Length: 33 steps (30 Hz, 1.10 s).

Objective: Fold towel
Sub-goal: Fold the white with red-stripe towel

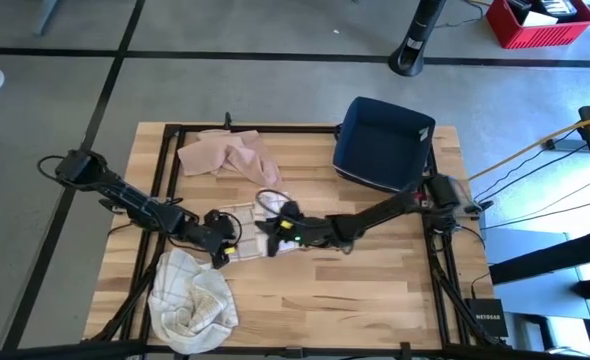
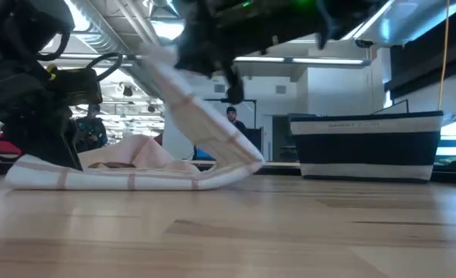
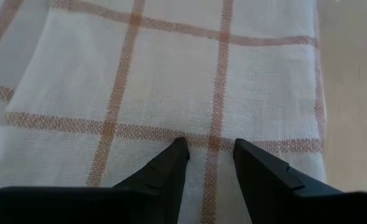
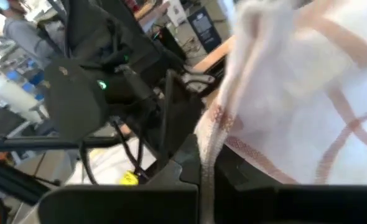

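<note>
Midway: right gripper (image 1: 275,237) pinching checked towel (image 2: 135,176) edge, lifted mid-fold; left gripper (image 3: 209,149), jaws narrowly parted, pins other end; fold unfinished.

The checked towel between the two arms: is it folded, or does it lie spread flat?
Partly folded. In the low view the checked towel lies on the table while the right gripper holds one edge lifted over it.

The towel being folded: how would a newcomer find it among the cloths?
Start at the wooden table, then its middle, where both arms meet. The towel being folded lies there, white with orange checks, one edge lifted by the right tool; the pink cloth and crumpled cloth lie untouched.
</note>
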{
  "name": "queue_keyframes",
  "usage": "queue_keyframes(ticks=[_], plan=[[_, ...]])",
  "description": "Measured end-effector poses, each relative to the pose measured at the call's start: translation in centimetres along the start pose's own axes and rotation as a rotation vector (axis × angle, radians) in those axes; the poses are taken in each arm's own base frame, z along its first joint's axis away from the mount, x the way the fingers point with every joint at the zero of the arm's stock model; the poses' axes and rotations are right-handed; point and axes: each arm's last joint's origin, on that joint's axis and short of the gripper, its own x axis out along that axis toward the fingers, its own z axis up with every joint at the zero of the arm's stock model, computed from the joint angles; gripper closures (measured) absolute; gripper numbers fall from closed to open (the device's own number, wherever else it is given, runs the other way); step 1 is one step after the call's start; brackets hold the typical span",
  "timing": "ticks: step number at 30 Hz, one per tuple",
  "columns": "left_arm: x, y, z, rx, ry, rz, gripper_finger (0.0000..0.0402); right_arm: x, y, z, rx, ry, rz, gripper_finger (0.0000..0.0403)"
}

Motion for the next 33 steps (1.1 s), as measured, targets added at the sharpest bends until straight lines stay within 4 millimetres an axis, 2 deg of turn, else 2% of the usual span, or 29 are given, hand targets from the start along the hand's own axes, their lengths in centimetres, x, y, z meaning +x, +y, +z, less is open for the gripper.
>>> queue_keyframes(ticks=[8, 13, 20, 23, 25, 28, 33], plan=[[0.0, -0.2, 0.1, 0.044, -0.017, -0.019, 0.027, 4.3, 0.7, -1.5, 0.054, 0.022, 0.01, 0.0392], [-0.3, -0.3, 0.3, 0.073, 0.005, -0.027, 0.027, 5.3, 0.0, -2.7, 0.09, 0.054, -0.008, 0.0392], [-3.9, -1.0, 1.7, 0.082, 0.073, -0.059, 0.027, 5.6, -0.6, -3.1, 0.132, 0.049, -0.037, 0.0391], [-5.2, -0.7, 0.5, 0.031, 0.139, -0.056, 0.027, 5.7, -0.7, -3.0, 0.137, 0.029, -0.049, 0.039], [-5.3, -0.2, -1.0, 0.011, 0.187, -0.038, 0.027, 5.7, -0.6, -2.8, 0.147, 0.011, -0.04, 0.039], [-4.3, 0.7, -3.0, 0.01, 0.172, -0.002, 0.027, 5.8, -0.6, -2.9, 0.168, 0.004, -0.036, 0.039], [-3.2, 1.4, -4.3, -0.019, 0.099, -0.036, 0.027, 7.1, -0.6, -4.1, 0.191, 0.011, -0.035, 0.0389]])
